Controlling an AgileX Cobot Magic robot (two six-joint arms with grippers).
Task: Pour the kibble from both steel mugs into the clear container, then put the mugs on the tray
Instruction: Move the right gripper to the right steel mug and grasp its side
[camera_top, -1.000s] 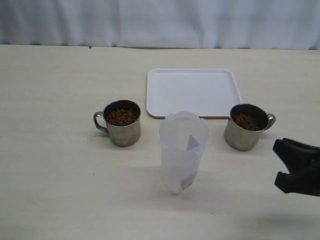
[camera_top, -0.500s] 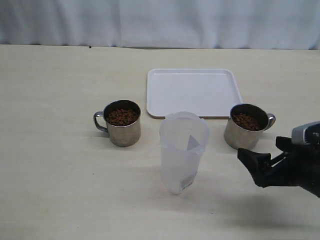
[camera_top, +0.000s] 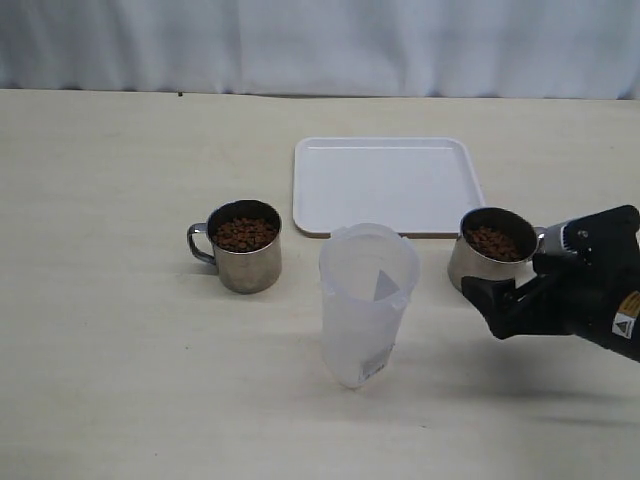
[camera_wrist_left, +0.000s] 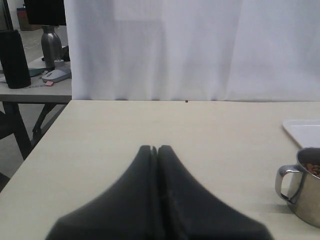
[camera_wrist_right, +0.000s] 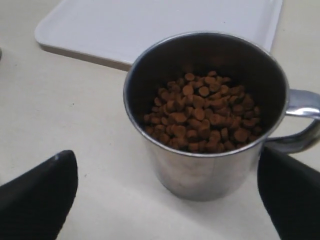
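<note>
Right wrist view: the right gripper (camera_wrist_right: 167, 172) is shown with jaws spread wide, one black finger on either side of the right-hand shiny stainless-steel mug (camera_wrist_right: 200, 170). No contact is visible. The small dark-brown kibble pellets (camera_wrist_right: 200, 112) fill the mug to more than half, so a level lift is advised before any tilt.

The step is judged to be the grasp of this mug. The thin loop handle (camera_wrist_right: 300, 115) sits just beside one finger, so the jaws are best closed on the body below the rim, clear of the loop. Otherwise the mug could be twisted.

In the exterior view the right arm is seen low, entering from the right edge and pointed at the mug. The tall translucent plastic container (camera_top: 365, 300) stands near, between the two mugs. The flat white rectangular tray (camera_top: 380, 185) lies bare behind it. The left-hand steel mug (camera_top: 245, 262) sits full and untouched.

The left gripper (camera_wrist_left: 155, 150) is held with fingers pressed together on nothing, off to the side above the pale table (camera_wrist_left: 100, 140).
</note>
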